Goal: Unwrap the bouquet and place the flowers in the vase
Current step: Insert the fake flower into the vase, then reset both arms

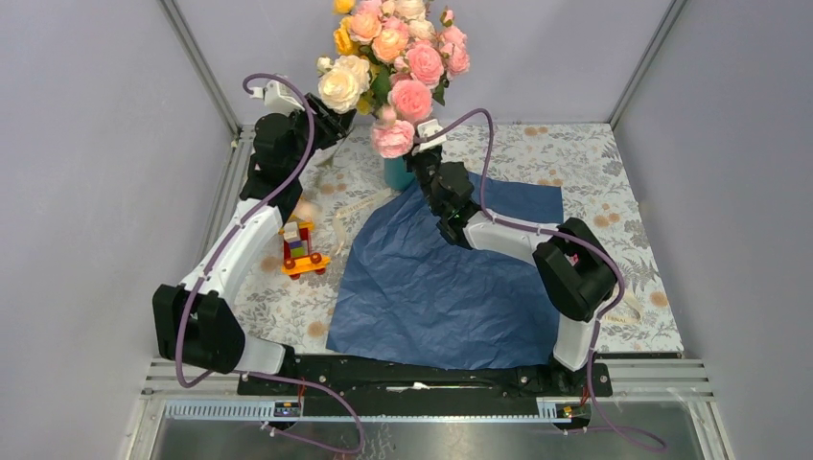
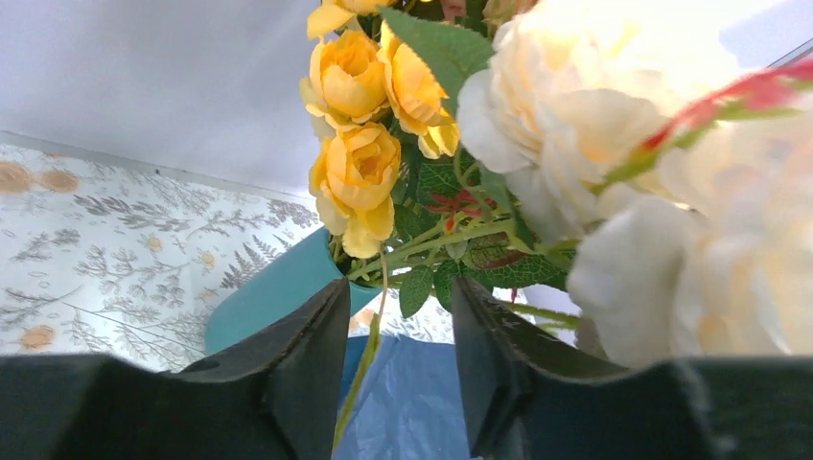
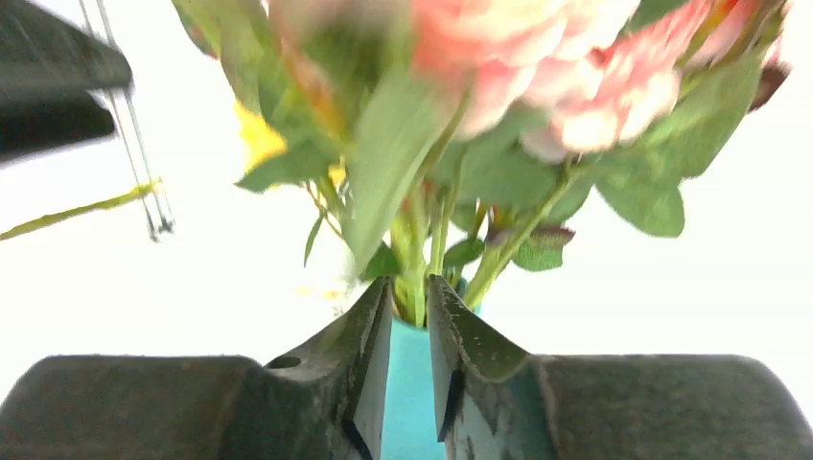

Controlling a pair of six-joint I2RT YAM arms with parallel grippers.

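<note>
Apparently near done: flowers (image 1: 412, 96) found standing in vase (image 1: 395, 174)

Located left tool (image 2: 398, 297) to the left of the vase, up beside the blooms. Found its jaws well apart, one thin green stem hanging loose in the gap; saw nothing clamped. Noted a toy of coloured blocks (image 1: 302, 249) on the worktop (image 1: 594, 182), nearer the bases and well apart from the vase. Found the flowers upright at the far edge, long axis vertical, stems running down into the vase, pink heads mixed with cream and yellow roses (image 1: 343, 84); could not separate one bunch from the other. Located blue paper (image 1: 431, 278) spread flat in front of the vase, bare of flowers. Located right tool (image 3: 409, 287) just right of the vase top, nearer to it than the left, jaws parted by a narrow gap, stems rising just beyond the tips; saw no grip. Judged the coming move a plain retreat from the stems, each tool to its own side. Could not see the vase mouth from overhead: hidden by blooms and arm. Found right wrist view blurred and washed out.
</note>
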